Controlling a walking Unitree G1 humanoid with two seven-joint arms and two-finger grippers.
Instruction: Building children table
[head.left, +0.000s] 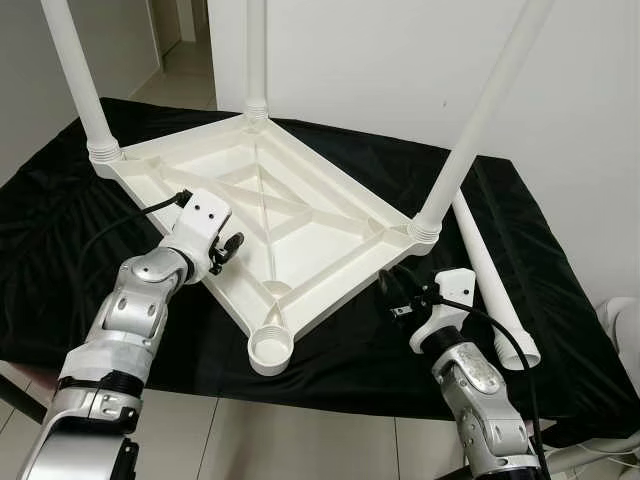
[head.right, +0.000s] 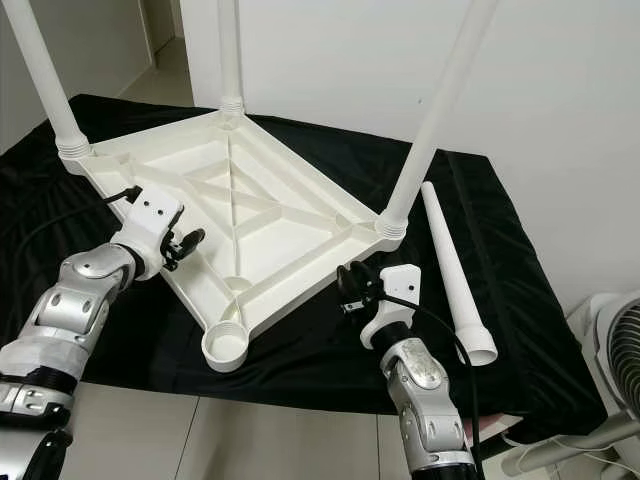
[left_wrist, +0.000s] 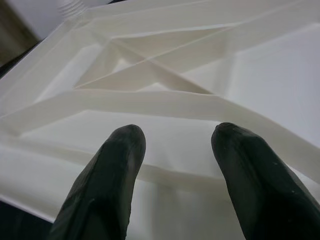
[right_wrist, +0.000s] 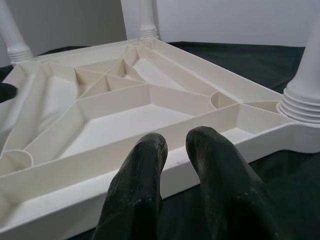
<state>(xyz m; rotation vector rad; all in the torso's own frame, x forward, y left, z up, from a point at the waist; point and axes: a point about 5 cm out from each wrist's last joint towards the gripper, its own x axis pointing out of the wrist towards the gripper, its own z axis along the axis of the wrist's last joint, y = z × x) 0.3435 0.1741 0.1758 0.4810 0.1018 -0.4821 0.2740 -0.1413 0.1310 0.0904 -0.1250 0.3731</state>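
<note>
White plastic tabletop (head.left: 270, 215) lies upside down on the black-draped counter (head.left: 60, 210), ribbed underside up. Three legs are seated in corner sockets: far-left leg (head.left: 78, 80), far-centre leg (head.left: 256, 55), right leg (head.left: 480, 120). All three run out of the top of the head views, so their upper ends are cut off.

Fourth socket (head.left: 270, 349), at the near corner, stands empty. The loose leg (head.left: 492, 290) lies flat on the cloth just right of the tabletop, long axis running from far to near, wider open end toward the near counter edge.

Left hand (head.left: 229, 252) sits at the tabletop's near-left rim; in the left wrist view its fingers (left_wrist: 107, 175) are spread apart over the rim, gripping nothing. Right hand (head.left: 392, 294) hovers just off the near-right rim, below the right leg's socket; right wrist view shows its fingers (right_wrist: 137, 185) nearly together, a thin gap between them, nothing held.

Judgement: the coming move turns on the loose leg. It lies to the right of the right hand, close by, while the left hand is well apart from it across the tabletop. Right arm is the better placed. The leg must then go up on end and travel left to the empty socket.

Hard to tell: whether the left fingertips touch the rim.
</note>
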